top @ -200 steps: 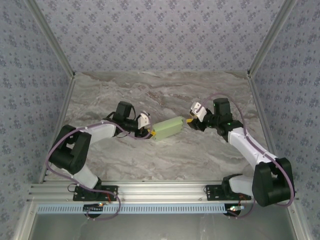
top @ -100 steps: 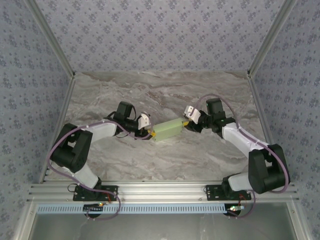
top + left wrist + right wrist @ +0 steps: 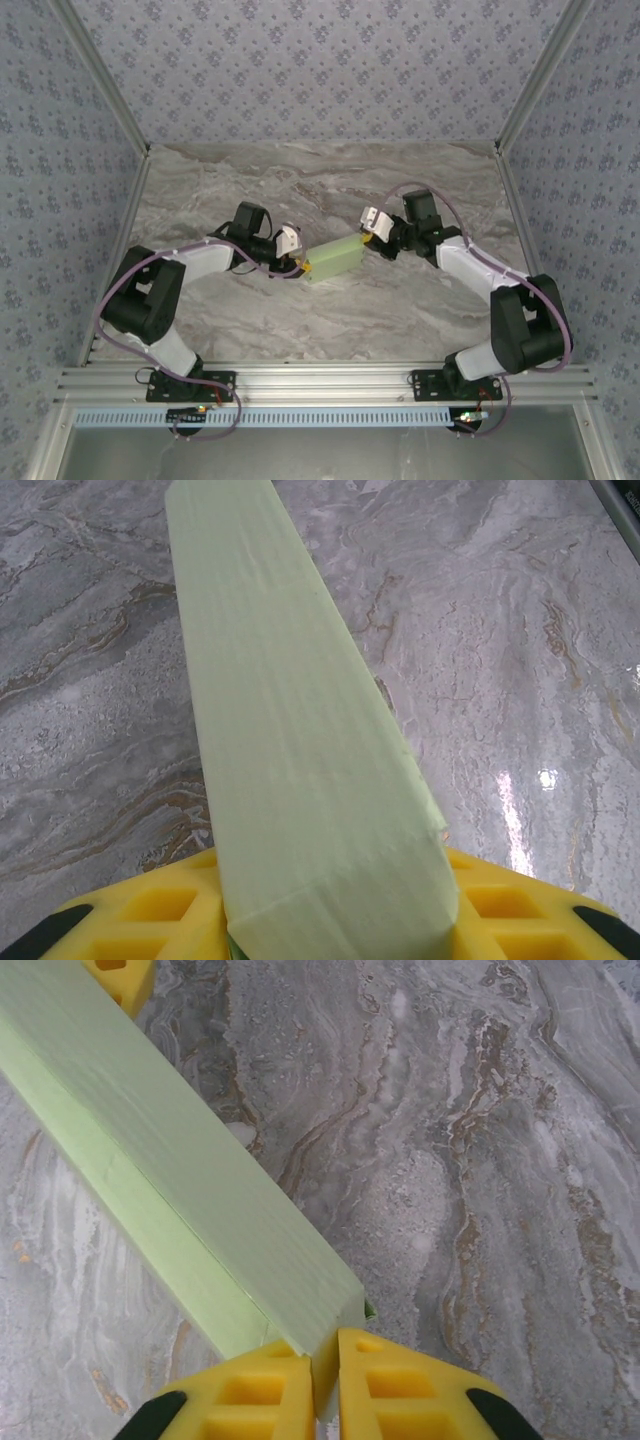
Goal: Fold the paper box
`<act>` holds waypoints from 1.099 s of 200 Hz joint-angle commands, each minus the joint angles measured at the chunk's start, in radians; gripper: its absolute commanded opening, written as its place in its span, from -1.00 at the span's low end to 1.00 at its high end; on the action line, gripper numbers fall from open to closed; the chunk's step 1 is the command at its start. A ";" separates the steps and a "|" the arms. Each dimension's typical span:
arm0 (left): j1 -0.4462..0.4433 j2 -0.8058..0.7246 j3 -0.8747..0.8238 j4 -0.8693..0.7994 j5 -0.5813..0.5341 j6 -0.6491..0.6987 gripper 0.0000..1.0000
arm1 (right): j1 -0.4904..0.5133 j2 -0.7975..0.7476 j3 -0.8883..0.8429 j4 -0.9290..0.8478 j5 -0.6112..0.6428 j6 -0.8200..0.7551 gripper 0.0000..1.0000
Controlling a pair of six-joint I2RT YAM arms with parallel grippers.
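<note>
Since a second ago our right arm (image 3: 480, 275) has swung in toward the paper box (image 3: 335, 255). The right fingers (image 3: 369, 241), which stood apart just off the box's right end, have now come together on it, while the left arm (image 3: 200, 262) has kept its place. Seen from the right wrist, those fingers nearly meet, pinching only a thin lip of pale green card at the box's end corner. The left fingers (image 3: 298, 265) clamp the box's opposite end, one on either side of it, so we hold it from both ends. The box is already a long closed sleeve, stretched slantwise between the two grips over the middle of the marbled tabletop (image 3: 300, 190). We cannot tell whether its underside rests there or hangs just clear. We judge the right-hand bite to be the weak spot, because so little card is caught that any pull away from the box could slip off or tear that lip. If we push inward instead, against the firm left grip, the thin walls could buckle or the sleeve could skew. A twist from either wrist could crease the long edges, and the end flap would then no longer tuck squarely.
</note>
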 commanded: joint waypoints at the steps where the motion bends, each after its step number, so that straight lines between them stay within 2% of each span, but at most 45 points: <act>1: -0.004 0.010 0.034 -0.013 0.043 0.027 -0.17 | 0.034 0.017 0.051 -0.056 0.039 0.014 -0.78; 65: -0.017 0.019 0.051 -0.036 -0.011 0.024 -0.17 | 0.120 0.060 0.192 -0.237 0.269 0.204 -0.86; 102: -0.017 0.025 0.062 -0.051 -0.025 0.019 -0.16 | 0.173 0.067 0.224 -0.280 0.390 0.331 -0.88; 168: -0.023 0.031 0.065 -0.056 -0.042 0.015 -0.15 | 0.219 0.120 0.373 -0.404 0.435 0.584 -0.87; 220: -0.026 0.031 0.073 -0.071 -0.055 0.014 -0.15 | 0.222 0.187 0.472 -0.532 0.445 0.673 -0.85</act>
